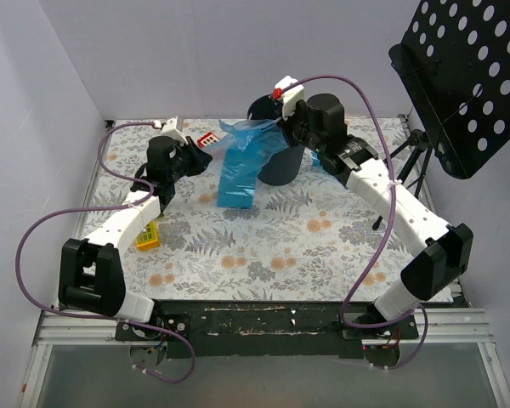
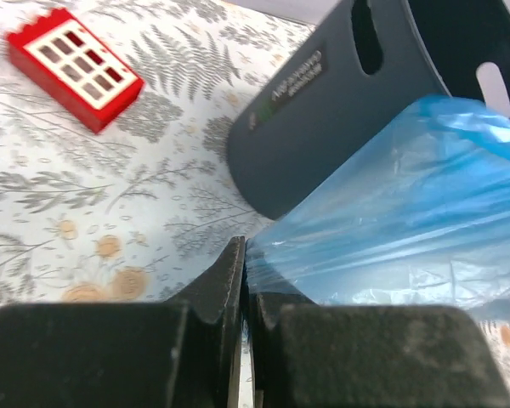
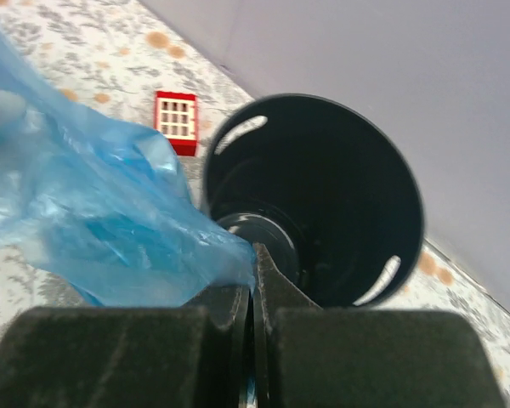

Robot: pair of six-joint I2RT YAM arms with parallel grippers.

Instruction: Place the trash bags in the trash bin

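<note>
While the left gripper (image 2: 244, 255) and right gripper (image 3: 253, 263) each clamp tight on the bag (image 1: 238, 174), it hangs stretched beside the bin (image 1: 282, 168), mostly outside its rim. Opposed pulls could tear it; a snag on the rim could tip the bin over.

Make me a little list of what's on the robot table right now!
bin: dark, nothing seen inside
bag: blue, spread out, outside bin
left gripper: shut on bag
right gripper: shut on bag, near bin's rim
red tile: lying left of bin
yellow block: beside left arm
</note>
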